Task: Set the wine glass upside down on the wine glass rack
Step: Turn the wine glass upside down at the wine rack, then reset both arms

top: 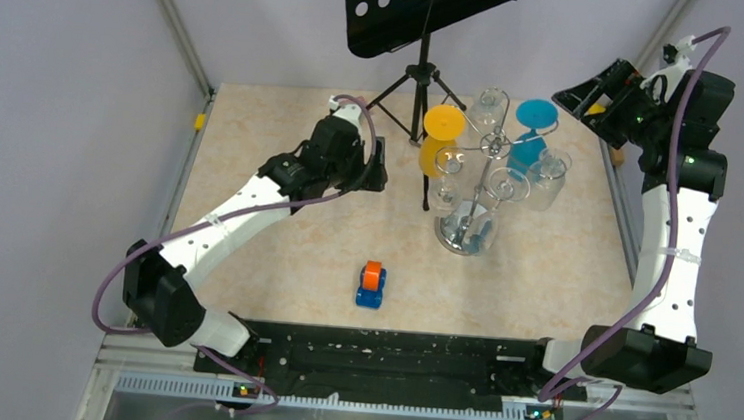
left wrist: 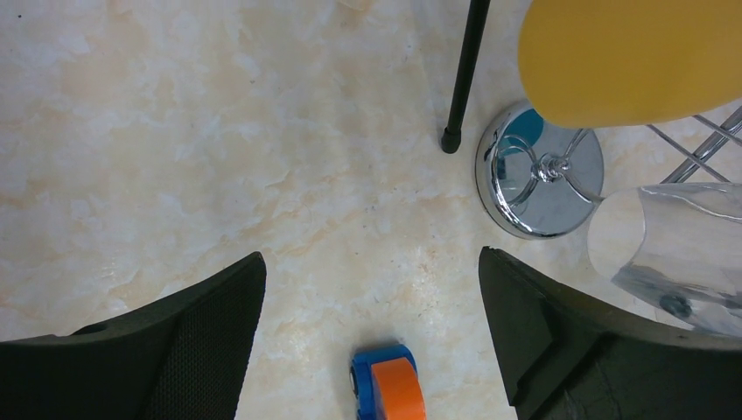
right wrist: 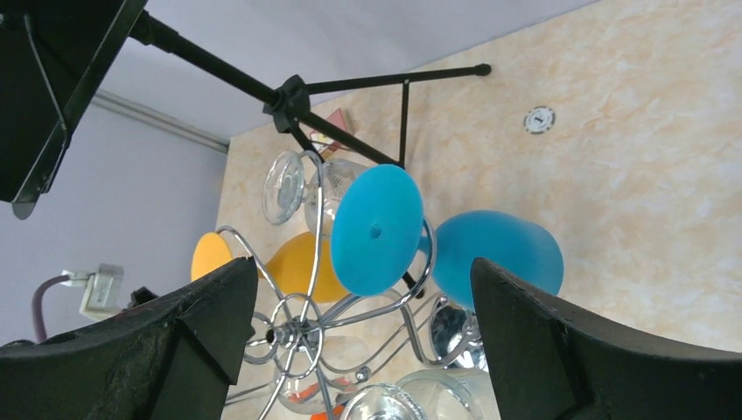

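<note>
The chrome wine glass rack (top: 484, 169) stands on its round base (top: 464, 232) right of the table's centre. Several glasses hang from it upside down: a yellow one (top: 441, 135), a blue one (top: 532, 132) and clear ones (top: 548, 177). My left gripper (top: 382, 163) is open and empty, just left of the rack; its view shows the base (left wrist: 538, 188) and the yellow glass (left wrist: 630, 57). My right gripper (top: 583, 94) is open and empty, raised at the back right of the rack. Between its fingers I see the blue glass (right wrist: 499, 254) and the rack's hub (right wrist: 293, 332).
A black tripod music stand (top: 425, 19) stands behind the rack, with one leg (left wrist: 464, 74) ending close to the base. A blue and orange toy car (top: 371, 284) lies in front. A small white disc (right wrist: 539, 119) lies on the table behind the rack.
</note>
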Robot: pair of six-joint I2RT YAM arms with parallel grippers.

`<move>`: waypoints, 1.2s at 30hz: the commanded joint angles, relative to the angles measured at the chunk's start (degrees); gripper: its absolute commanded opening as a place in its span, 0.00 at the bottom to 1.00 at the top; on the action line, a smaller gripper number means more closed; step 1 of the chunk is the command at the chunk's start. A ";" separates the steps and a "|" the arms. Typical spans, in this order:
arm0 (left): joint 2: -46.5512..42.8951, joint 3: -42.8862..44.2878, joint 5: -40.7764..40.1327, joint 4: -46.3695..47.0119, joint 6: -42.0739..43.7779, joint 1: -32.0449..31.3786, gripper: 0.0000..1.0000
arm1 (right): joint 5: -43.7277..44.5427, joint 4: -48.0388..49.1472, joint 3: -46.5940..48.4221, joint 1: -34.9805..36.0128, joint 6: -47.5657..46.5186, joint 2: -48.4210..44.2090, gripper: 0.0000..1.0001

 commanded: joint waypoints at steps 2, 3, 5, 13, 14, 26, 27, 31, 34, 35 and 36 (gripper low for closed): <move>-2.92 -2.19 1.91 5.89 -1.75 2.22 0.95 | 8.33 2.46 1.47 -0.75 -3.63 -2.68 0.96; -3.28 -2.91 2.19 6.44 -2.01 2.74 0.95 | 10.80 2.79 0.82 -0.76 -4.49 -3.09 0.97; -4.08 -4.43 2.02 7.43 -2.63 3.79 0.95 | 15.48 4.26 -1.45 -0.76 -5.88 -4.43 0.99; -8.47 -9.49 -0.10 8.69 -1.87 7.95 0.97 | 30.86 10.82 -14.19 -0.79 -8.01 -9.77 0.99; -9.06 -10.00 -0.59 8.69 -1.47 8.31 0.97 | 32.19 13.43 -18.92 -0.84 -7.43 -11.22 0.99; -13.54 -17.08 -8.79 10.53 0.92 10.70 0.98 | 49.87 42.09 -61.95 -0.85 -3.93 -27.69 0.98; -13.80 -17.83 -9.12 11.20 1.57 10.88 0.98 | 50.91 43.63 -64.21 -0.85 -5.10 -28.27 0.98; -14.25 -20.56 -10.41 13.70 2.94 11.74 0.98 | 54.03 46.22 -70.99 -0.85 -7.16 -29.10 0.99; -13.72 -22.68 -10.91 15.36 4.25 13.14 0.98 | 49.87 50.58 -75.76 -0.85 -7.90 -30.09 0.99; -13.58 -23.53 -11.05 16.15 4.57 13.69 0.99 | 48.23 52.20 -77.30 -0.85 -8.06 -30.45 0.99; -13.54 -24.45 -11.12 16.76 4.87 14.35 0.98 | 46.87 53.66 -78.59 -0.78 -8.02 -30.74 0.99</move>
